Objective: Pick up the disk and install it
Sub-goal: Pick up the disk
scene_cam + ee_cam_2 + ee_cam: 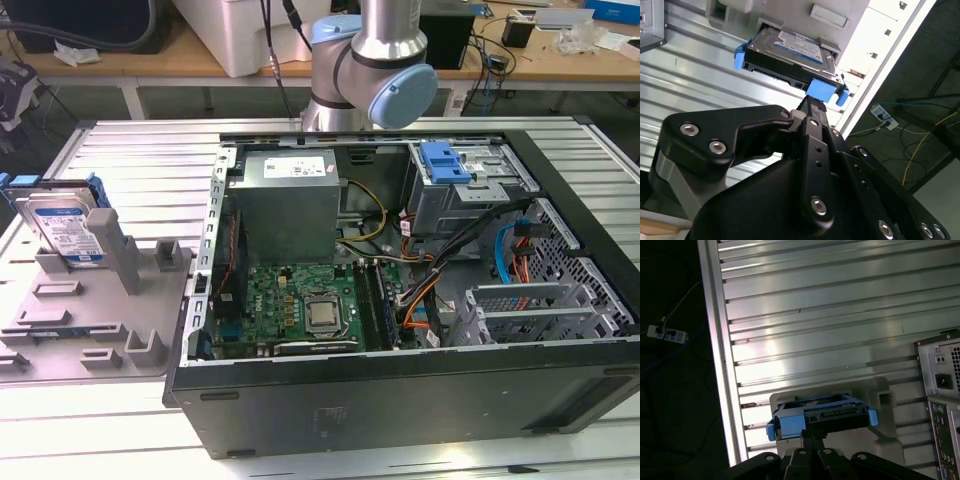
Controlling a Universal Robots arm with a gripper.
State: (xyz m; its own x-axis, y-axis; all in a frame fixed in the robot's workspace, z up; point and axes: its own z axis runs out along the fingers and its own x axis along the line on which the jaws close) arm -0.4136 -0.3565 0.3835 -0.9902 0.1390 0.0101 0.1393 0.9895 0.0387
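Observation:
The disk (65, 225) is a silver hard drive with a white-and-blue label and a blue bracket. It stands tilted on edge in a grey fixture (100, 310) at the exterior view's left. Both wrist views look down on the disk (790, 55) (820, 412) in its slot. My gripper (812, 102) (812, 437) hangs above the disk with a gap between them, its black fingers drawn together into one narrow tip with nothing held. That tip lines up with the disk's blue bracket end.
An open computer case (400, 390) lies on the ribbed metal table (130, 150). Inside it are a grey power-supply box (290, 200), a green motherboard (300, 300) and a silver drive cage (470, 190) with a blue latch (445, 160). The arm's base (370, 60) stands behind the case.

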